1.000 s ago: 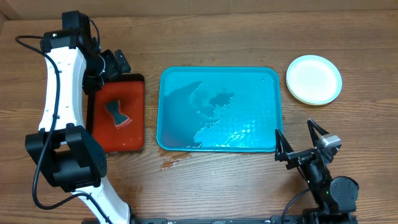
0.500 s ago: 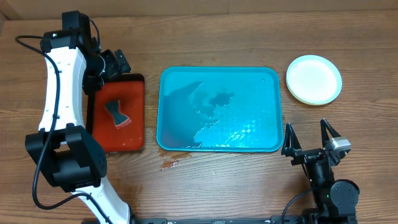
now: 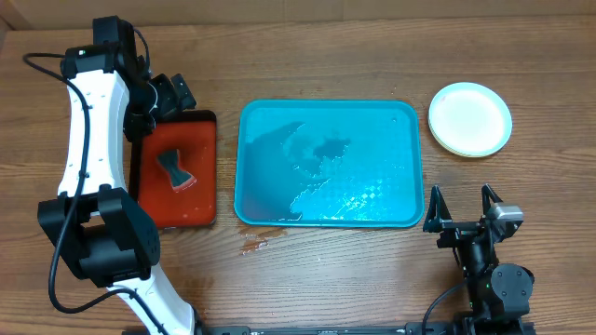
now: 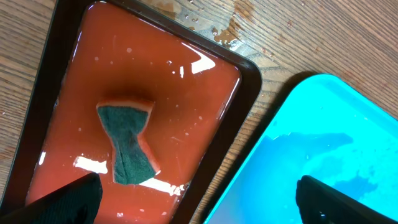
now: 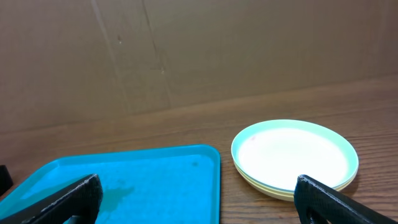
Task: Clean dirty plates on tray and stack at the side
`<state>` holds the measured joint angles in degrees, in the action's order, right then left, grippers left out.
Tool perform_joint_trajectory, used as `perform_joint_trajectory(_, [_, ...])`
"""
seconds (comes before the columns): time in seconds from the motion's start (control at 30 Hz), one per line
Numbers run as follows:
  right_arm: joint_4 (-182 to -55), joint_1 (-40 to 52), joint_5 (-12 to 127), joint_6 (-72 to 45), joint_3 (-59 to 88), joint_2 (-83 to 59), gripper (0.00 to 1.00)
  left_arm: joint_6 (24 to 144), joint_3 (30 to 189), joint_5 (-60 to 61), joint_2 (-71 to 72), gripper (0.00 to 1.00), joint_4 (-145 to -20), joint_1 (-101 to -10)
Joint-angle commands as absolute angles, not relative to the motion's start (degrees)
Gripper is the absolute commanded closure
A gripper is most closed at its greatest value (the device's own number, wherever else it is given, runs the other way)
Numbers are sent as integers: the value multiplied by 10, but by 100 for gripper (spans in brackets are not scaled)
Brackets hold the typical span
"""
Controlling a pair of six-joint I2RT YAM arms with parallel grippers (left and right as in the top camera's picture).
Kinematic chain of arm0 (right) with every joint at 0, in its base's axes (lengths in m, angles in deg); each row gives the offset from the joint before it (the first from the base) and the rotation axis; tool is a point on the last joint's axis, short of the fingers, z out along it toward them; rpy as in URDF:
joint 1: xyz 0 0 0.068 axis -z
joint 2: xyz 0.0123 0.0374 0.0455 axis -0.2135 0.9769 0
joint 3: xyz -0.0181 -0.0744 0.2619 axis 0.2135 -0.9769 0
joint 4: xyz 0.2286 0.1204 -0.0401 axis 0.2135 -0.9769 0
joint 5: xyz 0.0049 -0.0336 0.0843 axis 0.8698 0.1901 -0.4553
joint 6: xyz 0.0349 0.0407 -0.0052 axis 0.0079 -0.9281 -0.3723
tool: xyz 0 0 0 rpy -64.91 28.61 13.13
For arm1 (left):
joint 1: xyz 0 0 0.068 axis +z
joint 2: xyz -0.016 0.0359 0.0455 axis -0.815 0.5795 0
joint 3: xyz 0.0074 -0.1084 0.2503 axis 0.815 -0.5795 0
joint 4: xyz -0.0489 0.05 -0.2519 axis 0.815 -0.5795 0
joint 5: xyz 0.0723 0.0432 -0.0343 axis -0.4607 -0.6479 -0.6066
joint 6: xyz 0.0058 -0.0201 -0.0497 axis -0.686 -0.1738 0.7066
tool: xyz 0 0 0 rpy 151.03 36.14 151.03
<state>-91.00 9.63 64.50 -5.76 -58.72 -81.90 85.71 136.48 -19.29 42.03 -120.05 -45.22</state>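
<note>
Near us, our right claw (image 3: 458, 197) hangs wide apart beside a corner of the blue tray (image 3: 372, 130). That wet tray lies between the red tray (image 3: 200, 209), with its sponge (image 3: 175, 170), and the plates (image 3: 470, 118) stacked far right. Our left claw (image 3: 171, 97), also apart, hovers over the red tray's far end.

Stacked plates (image 5: 295, 155) on the wooden table (image 5: 385, 127) just beside the blue tray (image 5: 155, 180), cardboard wall (image 5: 186, 50) behind.
</note>
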Motion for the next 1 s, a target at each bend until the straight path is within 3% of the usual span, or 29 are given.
perform_joint_trajectory(0.0, [-907, 98, 652, -56, -593, -825, 0, 851, 1374, -189, 416, 0, -1200, -456])
perform_joint_trajectory(0.97, [-907, 98, 652, -56, -593, -825, 0, 851, 1374, -194, 417, 0, -1209, -455])
